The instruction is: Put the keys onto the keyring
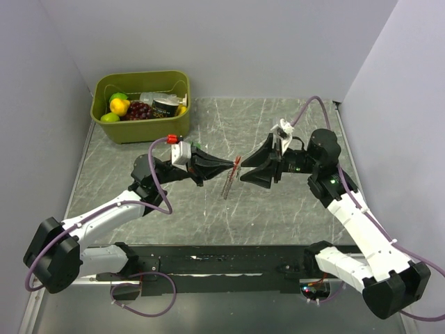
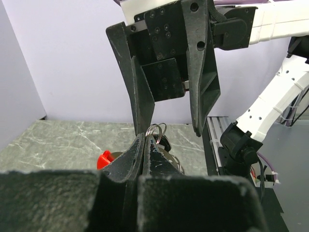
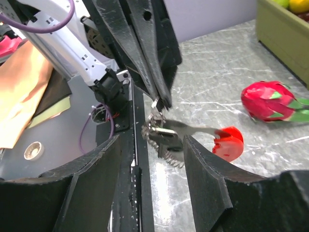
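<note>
Two arms meeting tip to tip over the middle of a grey, white-veined stone-look table [image 1: 278, 209], enclosed by plain pale lavender walls [image 1: 243, 42]. Left gripper [image 1: 233, 165] clenched on the keyring [image 1: 230, 179], held in the air above the table, with silvery loops and red fob [image 3: 228, 143] below the fingertips. Right gripper [image 1: 243, 170] spread apart, jaws flanking the keyring; contact not discernible. Olive bin [image 1: 142, 131] of toy fruit in the far left corner; red toy fruit [image 3: 270, 101] lying on the table; black strip [image 1: 229, 261] along the near edge.
</note>
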{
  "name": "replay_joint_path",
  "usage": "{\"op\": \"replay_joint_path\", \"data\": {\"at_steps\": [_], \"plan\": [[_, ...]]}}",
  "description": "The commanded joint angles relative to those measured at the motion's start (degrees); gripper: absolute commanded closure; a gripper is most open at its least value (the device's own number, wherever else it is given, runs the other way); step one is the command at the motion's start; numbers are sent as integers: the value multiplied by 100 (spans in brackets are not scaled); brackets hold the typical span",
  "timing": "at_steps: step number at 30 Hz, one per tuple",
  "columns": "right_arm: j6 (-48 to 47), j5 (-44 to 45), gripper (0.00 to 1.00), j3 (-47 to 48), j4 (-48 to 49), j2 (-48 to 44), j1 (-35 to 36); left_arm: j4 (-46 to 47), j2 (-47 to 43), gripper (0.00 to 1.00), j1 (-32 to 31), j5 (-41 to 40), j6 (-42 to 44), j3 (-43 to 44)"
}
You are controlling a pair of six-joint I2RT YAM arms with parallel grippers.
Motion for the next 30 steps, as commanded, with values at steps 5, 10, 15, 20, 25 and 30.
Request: {"op": "replay_joint_path", "data": {"at_steps": [5, 10, 15, 20, 25, 30], "plan": [[-176, 455, 42, 350, 66, 140, 274, 251, 28, 99, -26, 138, -139, 227], [-238, 605, 59, 492, -101, 263, 344, 173, 63, 99, -26, 235, -157, 306], [-413, 675, 74, 501, -294, 254, 344, 93, 11, 99, -26, 156, -78, 262], [-387, 640, 86, 457, -277, 272, 353, 50, 37, 99, -26, 217, -69, 315], [-370, 579, 97, 439, -259, 281, 344, -30, 2, 99, -26, 217, 10, 333], [-352, 535, 100, 430, -251, 307, 336, -48, -60, 99, -26, 182, 54, 289]]}}
